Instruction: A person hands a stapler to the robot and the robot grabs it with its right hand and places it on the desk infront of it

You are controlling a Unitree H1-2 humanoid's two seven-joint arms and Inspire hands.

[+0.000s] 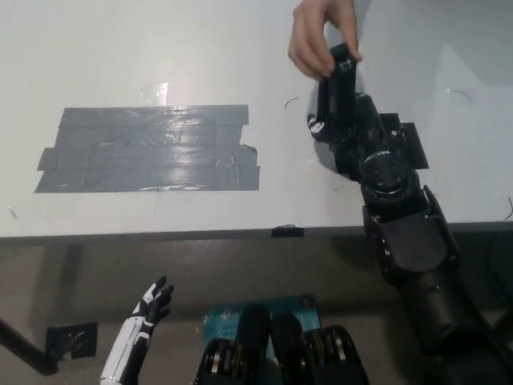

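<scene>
A black stapler (337, 80) stands almost upright above the right part of the white desk (160, 48). A person's hand (317, 36) pinches its top end from above. My black right hand (350, 128) has come up from the lower right and wraps the stapler's lower half, its thumb (315, 127) pressed against the left side. Both the person and my hand hold the stapler. My white left hand (144, 317) rests low at the lower left, below the desk edge, fingers apart and holding nothing.
A large patch of grey tape (148, 148) covers the desk's left middle. A black tape patch (409, 144) lies under my right wrist. The desk's front edge (200, 234) carries a small black tab (286, 231).
</scene>
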